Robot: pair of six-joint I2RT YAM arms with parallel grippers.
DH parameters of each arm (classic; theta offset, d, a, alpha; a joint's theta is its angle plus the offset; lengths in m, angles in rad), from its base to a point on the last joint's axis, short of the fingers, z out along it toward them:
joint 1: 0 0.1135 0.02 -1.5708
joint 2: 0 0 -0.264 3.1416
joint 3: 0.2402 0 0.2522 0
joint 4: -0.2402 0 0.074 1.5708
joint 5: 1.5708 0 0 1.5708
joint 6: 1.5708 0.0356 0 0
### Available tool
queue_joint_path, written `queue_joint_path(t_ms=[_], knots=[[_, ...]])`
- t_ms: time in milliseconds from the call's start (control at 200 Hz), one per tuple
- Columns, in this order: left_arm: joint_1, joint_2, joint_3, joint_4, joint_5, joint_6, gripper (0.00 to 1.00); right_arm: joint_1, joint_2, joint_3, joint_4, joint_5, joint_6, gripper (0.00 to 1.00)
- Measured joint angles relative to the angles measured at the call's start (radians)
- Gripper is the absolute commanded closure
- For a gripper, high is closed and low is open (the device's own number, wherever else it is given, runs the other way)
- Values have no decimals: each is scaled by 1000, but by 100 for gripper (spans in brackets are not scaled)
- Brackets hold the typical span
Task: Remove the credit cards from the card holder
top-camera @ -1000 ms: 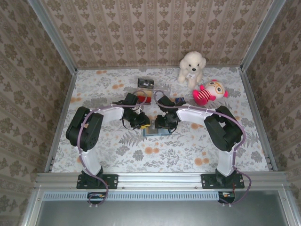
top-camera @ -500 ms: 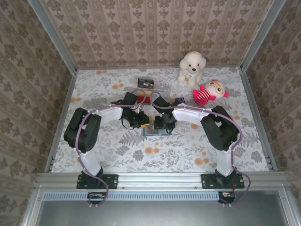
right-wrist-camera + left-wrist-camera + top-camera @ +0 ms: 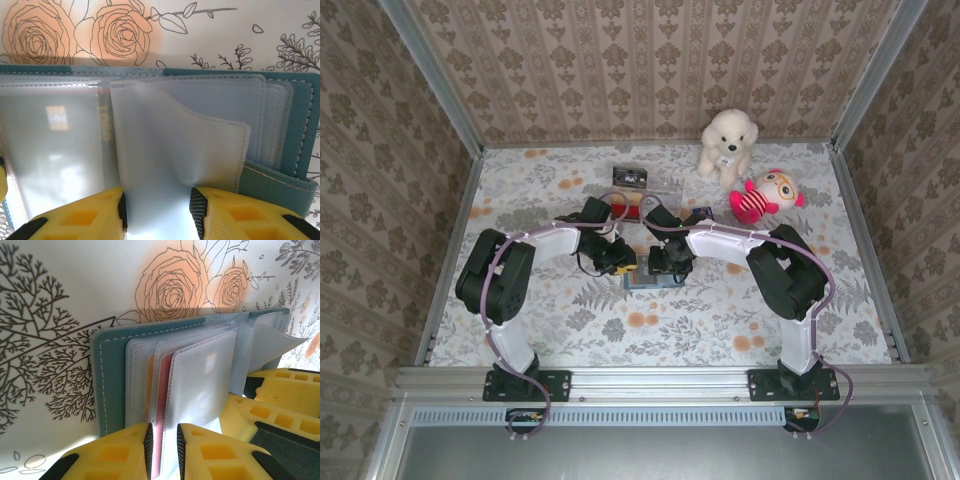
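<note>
The teal card holder (image 3: 646, 282) lies open on the floral table between both arms, its clear sleeves fanned up. My left gripper (image 3: 623, 262) is at its left side. In the left wrist view that gripper (image 3: 164, 441) is part open around a red card (image 3: 162, 405) still in its sleeve, beside the teal cover (image 3: 111, 380); an orange card edge shows one sleeve over. My right gripper (image 3: 666, 264) stands open over an empty clear sleeve (image 3: 175, 150), one fingertip (image 3: 198, 204) denting it. A dark card (image 3: 630, 177) lies at the back.
A white plush dog (image 3: 727, 143) and a pink plush doll (image 3: 763, 196) sit at the back right. A red flat thing (image 3: 631, 211) lies behind the grippers, partly hidden by the arms. Patterned walls enclose the table on three sides.
The right arm's elbow and wrist have shifted a little to the left and back. Both grippers stay at the card holder, which has not moved.
</note>
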Motion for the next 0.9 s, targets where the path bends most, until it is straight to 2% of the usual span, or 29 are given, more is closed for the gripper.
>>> queue_joint_path(t_ms=[505,900], knots=[[0,0,1,-7,5,23,80,0,2,2,-2,0,0,59],[0,20,13,-5,70,34,79,0,2,2,-2,0,0,59]])
